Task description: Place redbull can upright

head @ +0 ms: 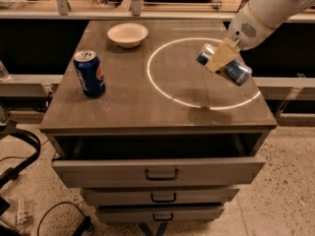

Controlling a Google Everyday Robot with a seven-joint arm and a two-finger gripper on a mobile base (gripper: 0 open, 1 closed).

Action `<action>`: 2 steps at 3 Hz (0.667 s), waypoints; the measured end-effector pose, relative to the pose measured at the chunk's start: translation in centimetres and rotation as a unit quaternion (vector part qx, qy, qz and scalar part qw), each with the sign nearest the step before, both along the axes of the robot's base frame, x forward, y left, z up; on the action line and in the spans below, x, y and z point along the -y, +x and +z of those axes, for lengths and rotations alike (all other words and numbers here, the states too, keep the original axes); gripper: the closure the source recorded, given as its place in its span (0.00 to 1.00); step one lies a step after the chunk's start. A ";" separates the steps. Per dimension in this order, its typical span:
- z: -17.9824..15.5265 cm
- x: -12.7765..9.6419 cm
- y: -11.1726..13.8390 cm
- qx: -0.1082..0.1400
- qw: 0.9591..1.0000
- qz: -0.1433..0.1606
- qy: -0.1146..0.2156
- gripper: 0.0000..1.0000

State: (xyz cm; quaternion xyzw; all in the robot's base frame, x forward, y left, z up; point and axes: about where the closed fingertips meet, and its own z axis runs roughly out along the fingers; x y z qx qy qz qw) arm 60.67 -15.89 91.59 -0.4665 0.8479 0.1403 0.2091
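Observation:
The redbull can (235,72), slim and blue-and-silver, is held in the air above the right side of the cabinet top, lying tilted with its silver top toward the upper left. My gripper (220,59) is shut on its middle, its tan fingers (219,57) across the can. The white arm comes down from the upper right. The can's shadow falls on the top below it, at the lit ring's front edge.
A wider dark blue Pepsi can (89,73) stands upright at the left of the cabinet top (128,107). A white bowl (127,34) sits at the back. The top drawer (157,168) is pulled open toward the front. Cables lie on the floor at the left.

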 end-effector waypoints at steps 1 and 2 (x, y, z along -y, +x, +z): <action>2.4 0.0 -1.6 0.009 0.995 -0.019 0.093 1.00; 3.0 -0.6 -3.2 0.037 0.982 -0.026 0.181 1.00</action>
